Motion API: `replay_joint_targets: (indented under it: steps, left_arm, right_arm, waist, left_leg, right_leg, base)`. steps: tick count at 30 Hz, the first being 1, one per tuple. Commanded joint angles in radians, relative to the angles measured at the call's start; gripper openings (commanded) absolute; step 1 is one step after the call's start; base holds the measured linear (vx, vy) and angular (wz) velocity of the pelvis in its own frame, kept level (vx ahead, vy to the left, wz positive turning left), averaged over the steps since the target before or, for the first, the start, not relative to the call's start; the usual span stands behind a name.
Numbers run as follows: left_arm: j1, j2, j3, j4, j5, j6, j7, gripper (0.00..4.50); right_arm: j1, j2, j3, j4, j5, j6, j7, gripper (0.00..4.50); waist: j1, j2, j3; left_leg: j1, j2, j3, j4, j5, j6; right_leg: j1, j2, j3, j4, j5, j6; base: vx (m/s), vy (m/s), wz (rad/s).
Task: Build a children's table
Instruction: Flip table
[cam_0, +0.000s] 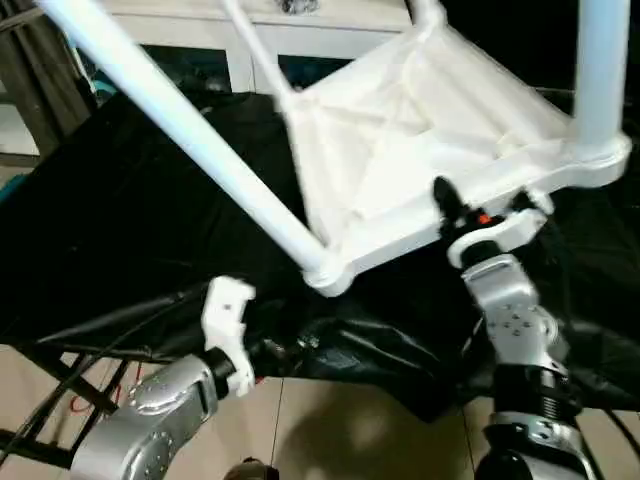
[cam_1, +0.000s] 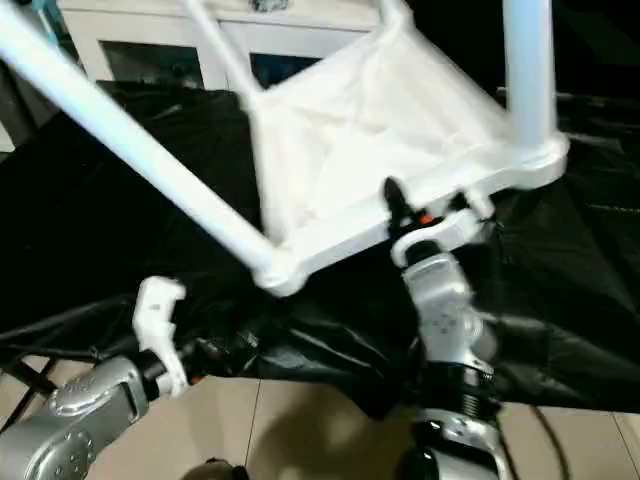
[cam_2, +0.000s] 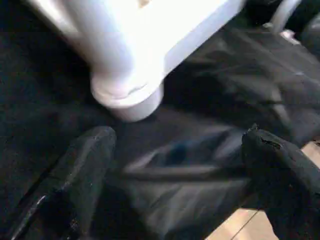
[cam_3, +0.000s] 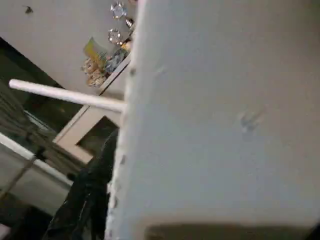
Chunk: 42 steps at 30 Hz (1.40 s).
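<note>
The children's table is upside down and tilted: its white ribbed tabletop (cam_0: 420, 110) hangs above the black cloth. One long white leg (cam_0: 180, 130) runs up and to the left from the near corner socket (cam_0: 325, 272). A second leg (cam_0: 603, 70) stands up at the right, and a third leg (cam_0: 250, 40) shows behind. My right gripper (cam_0: 462, 212) is shut on the tabletop's near rim, one black finger hooked over it. My left gripper (cam_2: 177, 145) is open, its fingers (cam_2: 85, 165) wide apart with nothing between them, just short of the corner socket (cam_2: 127, 92).
Crumpled black cloth (cam_0: 120, 230) covers the work surface and hangs over its near edge. A white cabinet with glass doors (cam_0: 230, 40) stands behind. Beige floor tiles (cam_0: 340, 430) and black stand legs (cam_0: 60, 370) lie below.
</note>
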Motion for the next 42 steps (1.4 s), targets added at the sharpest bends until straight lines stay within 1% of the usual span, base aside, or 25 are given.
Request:
replay_joint_targets:
  steps: [1, 3, 5, 6, 9, 11, 13, 14, 17, 18, 19, 20, 21, 24, 25, 27, 31, 32, 33, 35, 36, 37, 38, 41, 42]
  left_arm:
    - [-0.04, 0.003, -0.03, -0.024, 0.054, -0.06, -0.015, 4.5]
    - [-0.057, 0.002, -0.045, -0.043, 0.055, -0.068, -0.022, 4.5]
    - [-0.065, 0.004, -0.058, -0.059, 0.05, -0.068, -0.032, 4.5]
    - [-0.087, 0.0, -0.084, -0.087, 0.049, -0.069, -0.035, 4.5]
    - [-0.096, 0.0, -0.096, -0.092, 0.058, -0.078, -0.03, 4.5]
    - [-0.122, 0.004, -0.103, -0.091, 0.081, -0.098, -0.022, 4.5]
    - [-0.185, 0.022, -0.1, -0.076, 0.138, -0.138, -0.015, 4.5]
    - [-0.191, 0.023, -0.098, -0.074, 0.143, -0.141, -0.013, 4.5]
    - [-0.253, 0.046, -0.086, -0.054, 0.185, -0.155, -0.007, 4.5]
    - [-0.305, 0.079, -0.088, -0.04, 0.219, -0.179, -0.019, 4.5]
    - [-0.317, 0.088, -0.09, -0.036, 0.228, -0.189, -0.025, 4.5]
    - [-0.337, 0.097, -0.089, -0.033, 0.234, -0.195, -0.031, 4.5]
    - [-0.364, 0.107, -0.086, -0.028, 0.236, -0.191, -0.037, 4.5]
    - [-0.428, 0.108, -0.067, -0.004, 0.243, -0.213, -0.038, 4.5]
    - [-0.466, 0.111, -0.063, 0.01, 0.255, -0.233, -0.044, 4.5]
    - [-0.477, 0.114, -0.064, 0.014, 0.262, -0.241, -0.049, 4.5]
    - [-0.559, 0.112, -0.072, 0.033, 0.277, -0.279, -0.059, 4.5]
    - [-0.569, 0.112, -0.074, 0.036, 0.279, -0.282, -0.059, 4.5]
    - [-0.581, 0.113, -0.076, 0.039, 0.284, -0.287, -0.06, 4.5]
    - [-0.622, 0.117, -0.073, 0.046, 0.292, -0.303, -0.068, 4.5]
    - [-0.622, 0.117, -0.073, 0.046, 0.292, -0.303, -0.068, 4.5]
    - [-0.639, 0.118, -0.07, 0.051, 0.297, -0.31, -0.07, 4.5]
    - [-0.673, 0.122, -0.065, 0.066, 0.315, -0.331, -0.065, 4.5]
    - [-0.743, 0.137, -0.06, 0.105, 0.369, -0.393, -0.048, 4.5]
    - [-0.776, 0.142, -0.055, 0.129, 0.401, -0.427, -0.029, 4.5]
  right_arm:
    - [0.0, -0.046, 0.029, -0.089, -0.083, -0.028, -0.031, 2.07]
    - [0.007, -0.06, 0.044, -0.113, -0.102, -0.023, -0.039, 2.07]
    - [0.01, -0.067, 0.054, -0.127, -0.111, -0.019, -0.047, 2.07]
    - [0.015, -0.093, 0.098, -0.148, -0.159, -0.011, -0.047, 2.06]
    - [0.017, -0.103, 0.116, -0.156, -0.179, -0.007, -0.045, 2.06]
    - [0.016, -0.121, 0.146, -0.162, -0.22, -0.003, -0.048, 2.06]
    - [0.005, -0.155, 0.195, -0.169, -0.286, 0.011, -0.063, 2.06]
    - [0.003, -0.157, 0.197, -0.169, -0.29, 0.014, -0.065, 2.06]
    - [-0.017, -0.191, 0.226, -0.159, -0.331, 0.027, -0.078, 2.06]
    - [-0.036, -0.218, 0.251, -0.133, -0.376, 0.018, -0.091, 2.06]
    - [-0.041, -0.222, 0.252, -0.124, -0.385, 0.014, -0.098, 2.06]
    - [-0.05, -0.229, 0.256, -0.112, -0.395, 0.009, -0.103, 2.06]
    - [-0.06, -0.241, 0.264, -0.098, -0.411, 0.001, -0.102, 2.06]
    - [-0.086, -0.248, 0.266, -0.069, -0.431, -0.009, -0.128, 2.04]
    - [-0.102, -0.255, 0.276, -0.053, -0.455, -0.019, -0.142, 2.04]
    - [-0.106, -0.256, 0.28, -0.049, -0.463, -0.022, -0.144, 2.02]
    - [-0.158, -0.256, 0.319, 0.022, -0.523, -0.066, -0.165, 2.01]
    - [-0.167, -0.253, 0.321, 0.035, -0.53, -0.073, -0.169, 2.01]
    - [-0.178, -0.25, 0.328, 0.05, -0.533, -0.082, -0.163, 2.01]
    - [-0.21, -0.241, 0.346, 0.097, -0.549, -0.111, -0.155, 2.01]
    - [-0.21, -0.241, 0.346, 0.097, -0.549, -0.111, -0.155, 2.01]
    - [-0.219, -0.241, 0.351, 0.115, -0.56, -0.123, -0.161, 2.0]
    - [-0.234, -0.243, 0.362, 0.146, -0.576, -0.144, -0.165, 2.0]
    - [-0.261, -0.233, 0.373, 0.21, -0.586, -0.179, -0.16, 2.0]
    - [-0.272, -0.233, 0.387, 0.242, -0.602, -0.194, -0.156, 2.0]
  waist:
    - [-0.01, -0.002, -0.069]
    - [-0.011, -0.005, -0.071]
    - [-0.011, -0.005, -0.072]
    - [-0.012, -0.006, -0.07]
    - [-0.016, -0.006, -0.069]
    - [-0.021, -0.007, -0.067]
    - [-0.025, -0.007, -0.066]
    - [-0.028, -0.012, -0.065]
    - [-0.031, -0.01, -0.065]
    - [-0.032, -0.006, -0.065]
    - [-0.032, -0.007, -0.066]
    - [-0.032, -0.008, -0.063]
    - [-0.03, -0.007, -0.064]
    - [-0.025, -0.008, -0.064]
    - [-0.024, -0.009, -0.065]
    - [-0.02, -0.01, -0.067]
    - [-0.012, -0.01, -0.071]
    - [-0.013, -0.011, -0.073]
    - [-0.01, -0.007, -0.076]
    - [-0.011, -0.009, -0.075]
    - [-0.011, -0.007, -0.075]
    - [-0.01, -0.013, -0.077]
    - [-0.01, -0.013, -0.075]
    - [-0.01, -0.014, -0.072]
    - [-0.01, -0.018, -0.071]
  left_leg:
    - [0.037, 0.055, -0.022, -0.074, -0.073, -0.032]
    - [0.035, 0.053, -0.021, -0.071, -0.054, -0.023]
    - [0.035, 0.053, -0.02, -0.069, -0.049, -0.018]
    - [0.035, 0.053, -0.019, -0.07, -0.059, -0.016]
    - [0.037, 0.053, -0.017, -0.07, -0.083, -0.014]
    - [0.036, 0.054, -0.017, -0.072, -0.102, -0.021]
    - [0.038, 0.054, -0.018, -0.073, -0.121, -0.029]
    - [0.037, 0.054, -0.018, -0.074, -0.126, -0.031]
    - [0.039, 0.053, -0.018, -0.074, -0.144, -0.043]
    - [0.038, 0.052, -0.019, -0.075, -0.154, -0.05]
    - [0.044, 0.051, -0.017, -0.073, -0.17, -0.058]
    - [0.042, 0.052, -0.018, -0.076, -0.179, -0.06]
    - [0.046, 0.053, -0.017, -0.075, -0.193, -0.068]
    - [0.051, 0.054, -0.014, -0.074, -0.214, -0.08]
    - [0.049, 0.053, -0.015, -0.075, -0.215, -0.084]
    - [0.045, 0.054, -0.016, -0.075, -0.195, -0.081]
    - [0.044, 0.052, -0.012, -0.072, -0.176, -0.076]
    - [0.043, 0.051, -0.013, -0.071, -0.167, -0.074]
    - [0.04, 0.053, -0.013, -0.069, -0.144, -0.068]
    - [0.038, 0.052, -0.011, -0.067, -0.132, -0.062]
    - [0.039, 0.052, -0.01, -0.067, -0.145, -0.065]
    - [0.037, 0.052, -0.01, -0.066, -0.142, -0.062]
    - [0.035, 0.052, -0.01, -0.067, -0.147, -0.061]
    - [0.034, 0.052, -0.009, -0.067, -0.182, -0.063]
    - [0.034, 0.052, -0.01, -0.067, -0.193, -0.063]
  right_leg:
    - [0.014, -0.056, 0.027, -0.059, 0.132, -0.109]
    - [0.017, -0.056, 0.027, -0.055, 0.162, -0.109]
    - [0.015, -0.055, 0.026, -0.053, 0.168, -0.114]
    - [0.014, -0.055, 0.026, -0.055, 0.154, -0.118]
    - [0.011, -0.053, 0.029, -0.06, 0.106, -0.123]
    - [0.012, -0.053, 0.029, -0.063, 0.071, -0.124]
    - [0.009, -0.053, 0.029, -0.067, 0.031, -0.121]
    - [0.01, -0.052, 0.029, -0.069, 0.02, -0.119]
    - [0.008, -0.055, 0.03, -0.07, -0.016, -0.121]
    - [0.006, -0.053, 0.029, -0.072, -0.037, -0.119]
    - [0.001, -0.052, 0.03, -0.072, -0.053, -0.118]
    - [0.001, -0.053, 0.03, -0.075, -0.065, -0.119]
    - [-0.002, -0.055, 0.031, -0.075, -0.084, -0.123]
    - [-0.009, -0.055, 0.032, -0.075, -0.084, -0.137]
    - [-0.006, -0.054, 0.031, -0.073, -0.079, -0.14]
    - [-0.002, -0.056, 0.03, -0.069, -0.052, -0.139]
    - [-0.003, -0.057, 0.029, -0.066, -0.025, -0.141]
    - [0.0, -0.056, 0.028, -0.062, -0.015, -0.143]
    - [-0.001, -0.058, 0.027, -0.06, 0.012, -0.146]
    - [-0.001, -0.055, 0.027, -0.058, 0.043, -0.15]
    - [-0.003, -0.055, 0.026, -0.059, 0.031, -0.154]
    - [0.0, -0.056, 0.026, -0.057, 0.043, -0.155]
    - [-0.001, -0.056, 0.026, -0.057, 0.04, -0.156]
    - [-0.005, -0.058, 0.028, -0.063, -0.025, -0.152]
    - [-0.006, -0.059, 0.028, -0.064, -0.046, -0.15]
  base:
    - [0.0, 0.0, 0.0]
    - [0.0, 0.0, 0.0]
    - [0.0, 0.0, 0.0]
    - [0.0, 0.0, 0.0]
    - [0.0, 0.0, 0.0]
    - [0.0, 0.0, 0.0]
    - [0.0, 0.0, 0.0]
    - [0.0, 0.0, 0.0]
    - [0.0, 0.0, 0.0]
    - [0.0, 0.0, 0.0]
    - [0.0, 0.0, 0.0]
    - [0.0, 0.0, 0.0]
    - [0.0, 0.0, 0.0]
    - [0.0, 0.0, 0.0]
    - [0.0, 0.0, 0.0]
    - [0.0, 0.0, 0.0]
    - [0.0, 0.0, 0.0]
    - [0.0, 0.0, 0.0]
    - [0.0, 0.0, 0.0]
    - [0.0, 0.0, 0.0]
    - [0.0, 0.0, 0.0]
    - [0.0, 0.0, 0.0]
    - [0.0, 0.0, 0.0]
    - [0.0, 0.0, 0.0]
    - [0.0, 0.0, 0.0]
